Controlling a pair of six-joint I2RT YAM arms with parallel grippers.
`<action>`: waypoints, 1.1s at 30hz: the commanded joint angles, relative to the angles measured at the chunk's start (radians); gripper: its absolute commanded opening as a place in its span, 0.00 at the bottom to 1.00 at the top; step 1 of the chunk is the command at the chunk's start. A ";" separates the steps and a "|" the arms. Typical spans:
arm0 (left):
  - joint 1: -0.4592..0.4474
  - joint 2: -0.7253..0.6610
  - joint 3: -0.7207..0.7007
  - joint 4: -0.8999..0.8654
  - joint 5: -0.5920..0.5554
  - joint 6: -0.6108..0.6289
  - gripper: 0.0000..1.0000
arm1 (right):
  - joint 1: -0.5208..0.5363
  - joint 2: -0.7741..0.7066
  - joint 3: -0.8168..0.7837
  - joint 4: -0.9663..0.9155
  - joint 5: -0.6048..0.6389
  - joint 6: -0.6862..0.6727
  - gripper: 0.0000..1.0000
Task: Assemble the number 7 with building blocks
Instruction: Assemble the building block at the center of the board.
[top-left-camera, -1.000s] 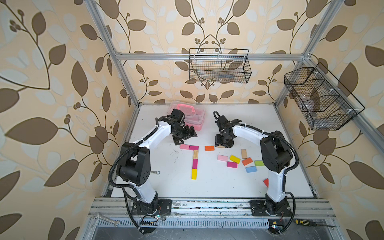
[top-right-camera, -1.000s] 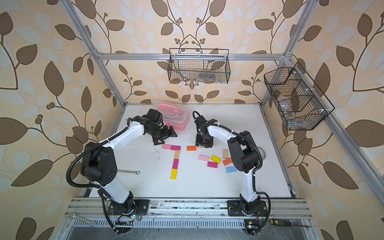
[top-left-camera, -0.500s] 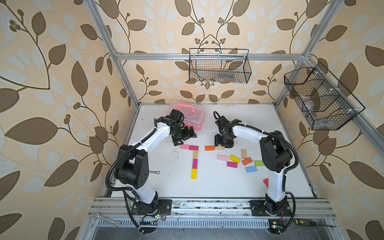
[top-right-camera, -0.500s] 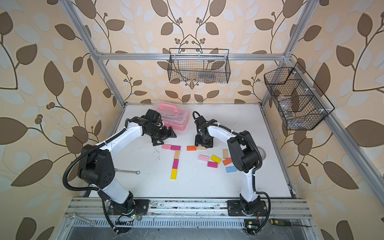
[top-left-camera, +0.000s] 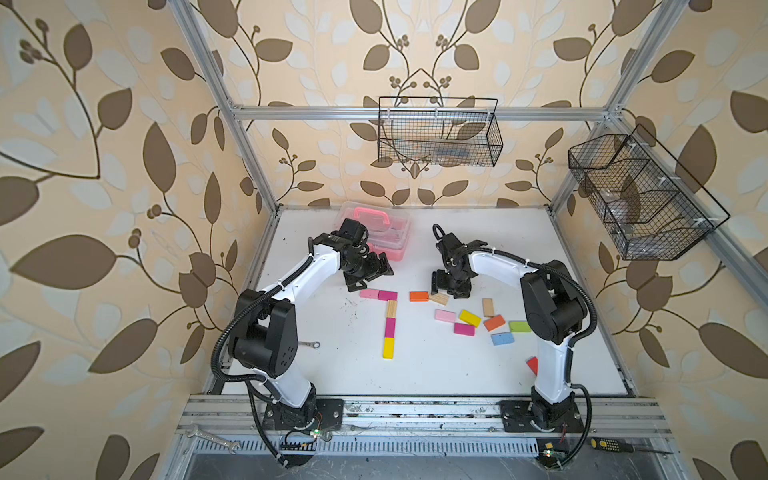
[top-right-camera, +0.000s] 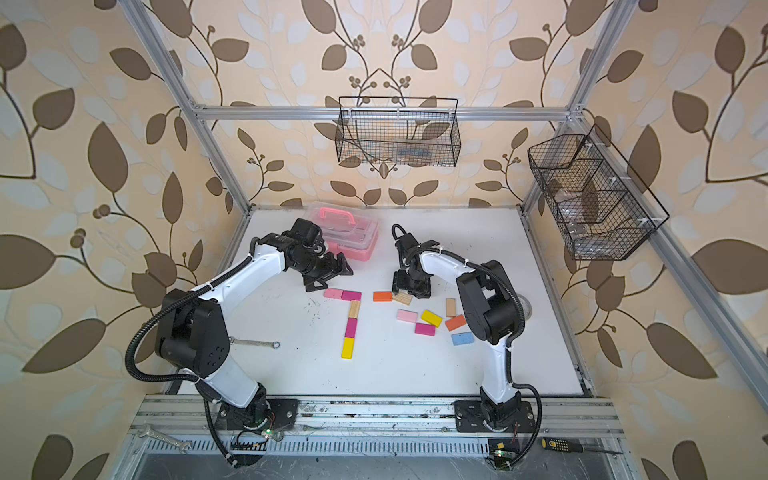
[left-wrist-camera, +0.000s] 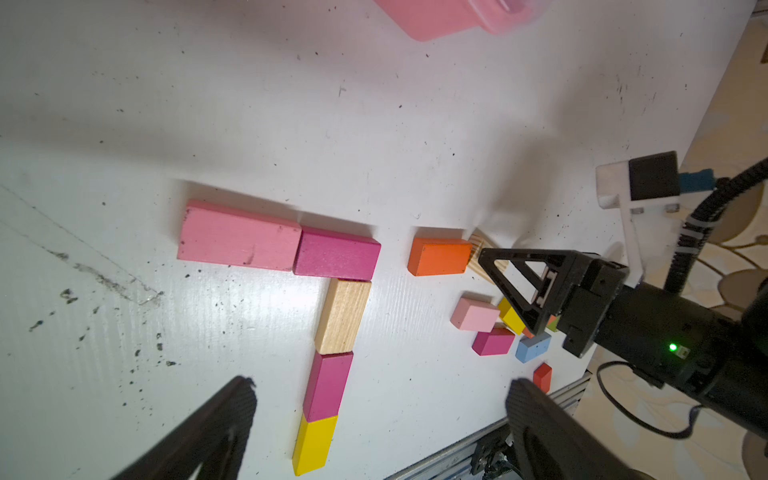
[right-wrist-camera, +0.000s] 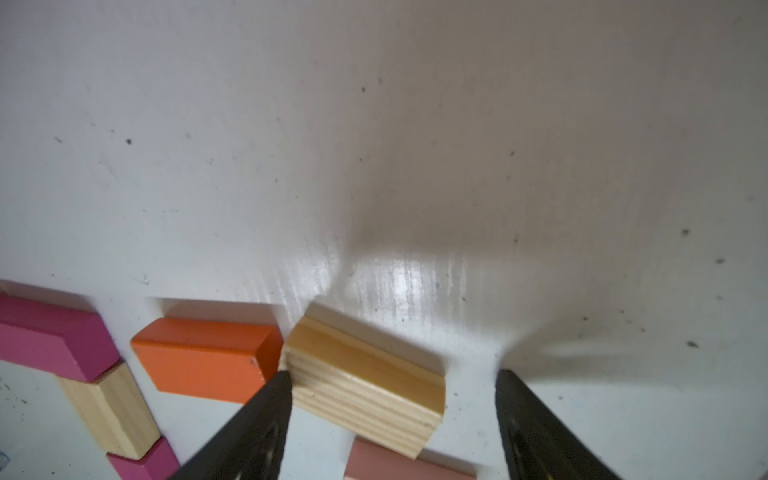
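We can read no printed text, label or brand anywhere. The only numeral is the number 7, formed by five building blocks lying flat on the white bench.

Robot lab: alu frame, spanner.

Beige leaf-print wallpaper is covering all walls; alu frame is running across at 12. Wire basket is hanging at 12, second basket at 2. White tabletop is catching soft glare.
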 joint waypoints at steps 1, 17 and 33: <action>0.003 -0.024 0.004 -0.010 -0.017 -0.007 0.97 | -0.016 -0.042 -0.045 0.015 -0.050 0.032 0.81; 0.003 -0.026 -0.005 0.003 -0.015 -0.017 0.97 | -0.094 -0.148 -0.232 0.162 -0.310 0.231 1.00; 0.003 -0.045 -0.026 0.004 -0.021 -0.020 0.97 | -0.085 -0.077 -0.203 0.233 -0.317 0.278 1.00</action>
